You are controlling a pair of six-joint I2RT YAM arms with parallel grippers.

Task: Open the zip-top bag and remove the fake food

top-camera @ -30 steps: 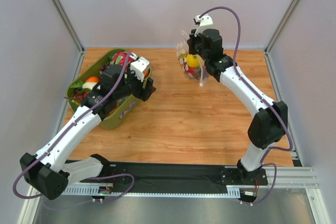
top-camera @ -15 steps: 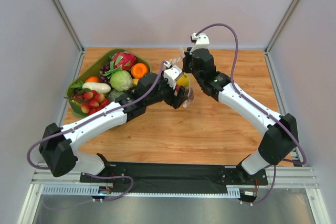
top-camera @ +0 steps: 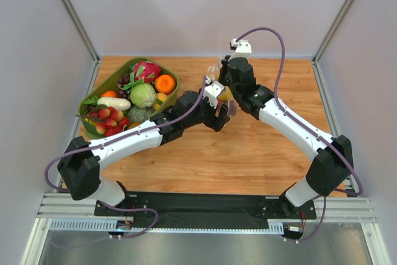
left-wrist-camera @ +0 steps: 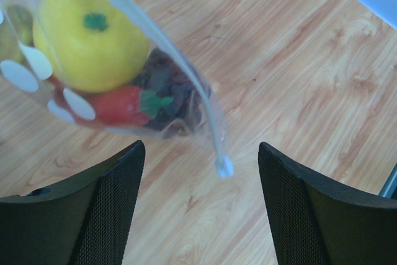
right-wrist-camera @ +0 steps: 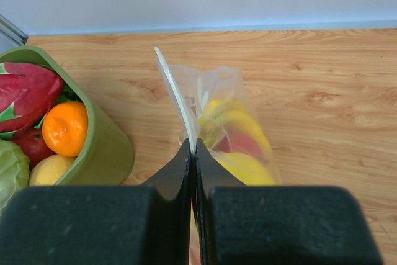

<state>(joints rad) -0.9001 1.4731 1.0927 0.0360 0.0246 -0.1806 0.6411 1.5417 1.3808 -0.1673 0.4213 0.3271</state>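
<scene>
Fingers (right-wrist-camera: 177,175) of the right gripper (right-wrist-camera: 193,148) were clamped together on the top edge of the zip-top bag (right-wrist-camera: 226,88), which hung above the wooden table (top-camera: 260,153) with the fake food (left-wrist-camera: 87,35) inside. The left gripper (left-wrist-camera: 201,153) held its fingers spread wide just beside the bag's lower end. Pale grey walls (top-camera: 186,10) enclosed the table, and a green bin (right-wrist-camera: 105,147) sat at far left. A second earlier the left arm was over that bin; it had since swung across to the bag.

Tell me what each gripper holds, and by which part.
The right gripper pinches the zip-top bag by its edge strip; the left gripper is open, empty.
</scene>
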